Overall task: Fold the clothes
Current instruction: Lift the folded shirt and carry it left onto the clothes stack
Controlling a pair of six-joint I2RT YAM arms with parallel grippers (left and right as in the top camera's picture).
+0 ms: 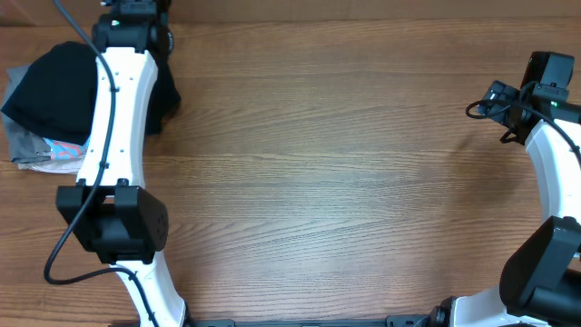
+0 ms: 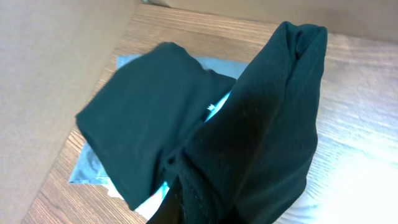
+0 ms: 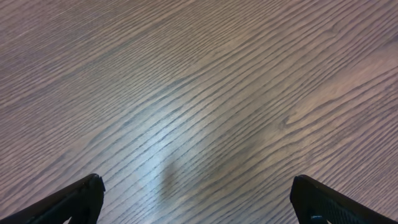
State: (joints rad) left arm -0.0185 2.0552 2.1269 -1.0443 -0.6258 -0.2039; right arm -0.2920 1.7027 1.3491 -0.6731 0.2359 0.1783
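Observation:
The clothes, a black T-shirt (image 1: 50,86), lie bunched at the table's far left corner. In the left wrist view one part of the T-shirt (image 2: 140,118) rests flat on a pile of other garments. Another thick fold (image 2: 273,124) rises toward the camera into my left gripper (image 2: 205,211), which is shut on it; the cloth hides the fingers. From overhead that gripper is hidden under the left arm (image 1: 113,109). My right gripper (image 3: 199,190) hangs open over bare wood at the far right (image 1: 490,100), with nothing between its fingers.
Under the T-shirt lie folded grey and turquoise-patterned garments (image 1: 41,150), showing as a light blue edge (image 2: 87,165) in the left wrist view. The pile sits close to the table's left edge (image 2: 68,134). The left arm's base link (image 1: 113,222) stands at the front left.

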